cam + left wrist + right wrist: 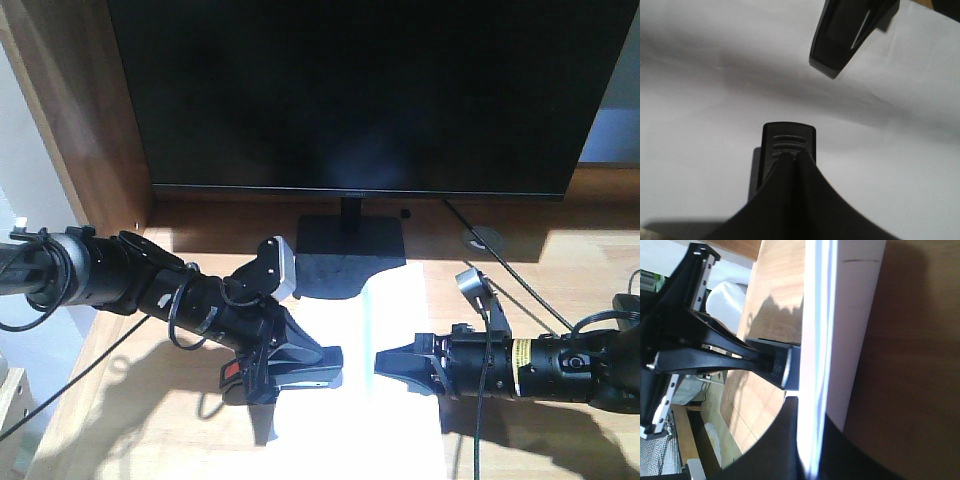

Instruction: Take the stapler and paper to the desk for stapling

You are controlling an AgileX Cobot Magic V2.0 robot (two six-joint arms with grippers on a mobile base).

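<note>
The right gripper (795, 405) pinches the paper's (395, 330) lifted edge, jaws closed on the sheets. The left gripper (325, 368) is angled over the paper, its opening hidden. The front and right wrist views show the desk (540, 290); no stapler identifiable.

A big black monitor (360, 90) fills the back of the scene, its dark stand (352, 237) set on a wooden top. A tall wooden panel (75, 110) rises at the left, with a pale wall (25, 170) beyond it. Hard sunlight falls across the wood and throws sharp shadows. A cable (500, 250) runs past a round grommet (483, 238).
</note>
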